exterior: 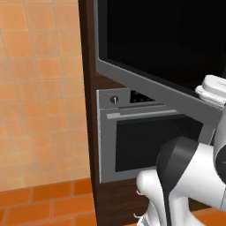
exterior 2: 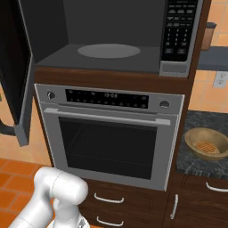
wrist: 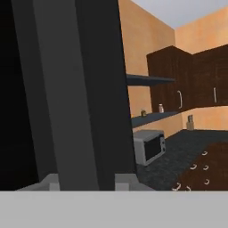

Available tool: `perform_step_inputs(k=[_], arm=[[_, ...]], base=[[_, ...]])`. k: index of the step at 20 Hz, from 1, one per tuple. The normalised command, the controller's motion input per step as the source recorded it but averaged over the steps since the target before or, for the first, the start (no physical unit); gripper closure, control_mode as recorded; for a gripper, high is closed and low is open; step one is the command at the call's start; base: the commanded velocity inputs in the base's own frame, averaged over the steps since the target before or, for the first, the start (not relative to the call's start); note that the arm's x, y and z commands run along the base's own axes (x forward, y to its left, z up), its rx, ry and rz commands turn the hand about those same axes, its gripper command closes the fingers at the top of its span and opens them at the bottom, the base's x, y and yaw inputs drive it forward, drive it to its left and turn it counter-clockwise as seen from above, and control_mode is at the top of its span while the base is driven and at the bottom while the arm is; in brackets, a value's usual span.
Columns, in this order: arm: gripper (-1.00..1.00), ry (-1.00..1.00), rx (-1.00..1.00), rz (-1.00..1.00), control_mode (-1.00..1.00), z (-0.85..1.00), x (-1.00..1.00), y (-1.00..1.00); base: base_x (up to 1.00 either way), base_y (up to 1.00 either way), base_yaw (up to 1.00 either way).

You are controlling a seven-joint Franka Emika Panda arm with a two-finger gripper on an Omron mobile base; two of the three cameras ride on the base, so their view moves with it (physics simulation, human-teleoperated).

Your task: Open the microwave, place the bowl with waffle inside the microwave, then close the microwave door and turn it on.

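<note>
Microwave door (exterior: pixel 176 39): glossy black glass, matt grey frame. Bowl (exterior 2: pixel 207 143): wood-like. Oven (exterior 2: pixel 111 133): brushed silver metal. Desk (exterior 2: pixel 200 122): dark speckled stone.

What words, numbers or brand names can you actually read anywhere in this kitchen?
None can be read.
microwave keypad: rows of pale button marks, too small to read.
oven display: light dots and digits, too blurred to read.
small countertop appliance: no legible marking.
</note>
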Motion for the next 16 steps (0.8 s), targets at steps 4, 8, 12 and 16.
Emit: perform_step_inputs(k=[4,8,12,16], arm=[[1.00,0.06,0.00,0.00,-1.00,-0.11,-0.02,0.32],[-1.00,0.00,0.00,0.00,-1.00,-0.06,-0.01,0.37],[-1.00,0.00,0.00,0.00,-1.00,-0.04,0.00,0.00],[-1.00,0.00,0.00,0.00,-1.00,-0.02,-0.30,0.00]], base=[[0.00,0.00,0.00],[0.00,0.00,0.00],[0.00,0.00,0.00],[0.00,0.00,0.00]])
